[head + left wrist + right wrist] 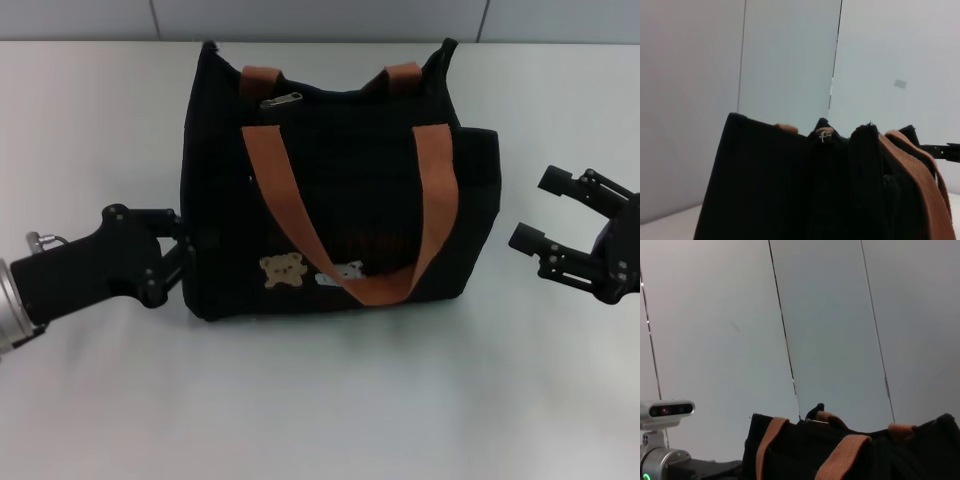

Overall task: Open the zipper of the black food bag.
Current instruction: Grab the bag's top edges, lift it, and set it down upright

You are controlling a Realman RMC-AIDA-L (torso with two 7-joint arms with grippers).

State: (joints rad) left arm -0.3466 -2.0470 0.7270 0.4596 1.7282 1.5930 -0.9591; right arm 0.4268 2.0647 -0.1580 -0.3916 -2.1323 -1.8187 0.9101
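The black food bag stands upright mid-table, with brown handles and bear patches on the side facing me. Its zipper runs along the top, and the silver pull tab lies near the top's left end. My left gripper is low against the bag's left end, fingers nearly closed, the tips pinching the fabric. The left wrist view shows that end of the bag and the pull tab at its top. Right of the bag, my right gripper hangs open, a short gap away.
The bag stands on a white table with a pale panelled wall behind it. In the right wrist view the bag fills the lower part, and the left arm's wrist camera shows beyond it.
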